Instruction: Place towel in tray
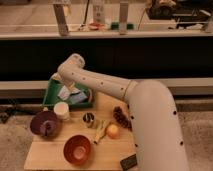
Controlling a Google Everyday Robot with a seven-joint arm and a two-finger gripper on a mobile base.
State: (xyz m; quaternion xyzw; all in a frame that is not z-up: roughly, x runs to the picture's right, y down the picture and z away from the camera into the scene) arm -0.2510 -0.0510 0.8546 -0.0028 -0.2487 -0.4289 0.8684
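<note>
The tool (64,89) is positioned low over the green tray (49,95) at the far left corner of the bench (50,156), at the end of the white arm (100,85), which reaches in from the right. Whether the tool is released or clenched cannot be determined. A pale white-and-blue cloth, taken to be the towel (76,97), lies inside the tray, directly beside the tool; contact between the two cannot be confirmed. Just in front of the tray stands a white cup (62,111), with a purple bowl (44,124) to its left. A red bowl (77,149) sits nearer the front edge. A small dark can (88,118), a bunch of dark grapes and an orange fruit (113,131) occupy the middle.
</note>
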